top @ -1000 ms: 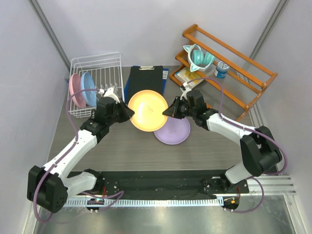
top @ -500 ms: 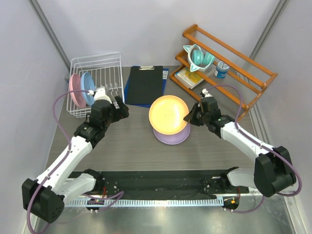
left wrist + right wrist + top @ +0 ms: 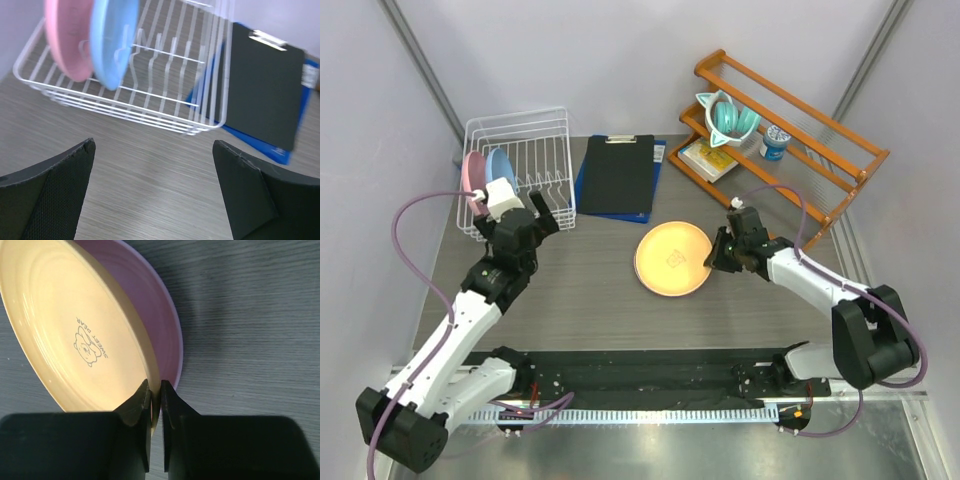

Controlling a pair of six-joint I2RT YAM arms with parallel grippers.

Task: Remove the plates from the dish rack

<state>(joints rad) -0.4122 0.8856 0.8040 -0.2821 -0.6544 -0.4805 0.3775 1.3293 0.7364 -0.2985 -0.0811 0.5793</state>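
The orange plate [image 3: 672, 259] [image 3: 65, 325] is held tilted just above the lavender plate [image 3: 162, 325] at mid-table. My right gripper [image 3: 713, 258] [image 3: 155, 387] is shut on the orange plate's right rim, fingers tight on either side of it. The white wire dish rack [image 3: 535, 130] [image 3: 197, 131] stands at the back left. Upright at its left end are the pink plate [image 3: 472, 178] [image 3: 67, 40] and the light blue plate [image 3: 500, 170] [image 3: 112, 40]. My left gripper [image 3: 552, 212] [image 3: 153, 145] hangs open just in front of the rack, holding nothing.
A black clipboard [image 3: 620, 175] [image 3: 265, 90] on a blue pad lies right of the rack. An orange wooden shelf [image 3: 800, 140] stands at the back right with a teal cup [image 3: 730, 115], a small blue-capped jar [image 3: 775, 142] and a booklet [image 3: 705, 155].
My left gripper let go of the orange plate, opened wide and swung back left to the rack. My right gripper carried the plate right and is lowering it onto the lavender one.
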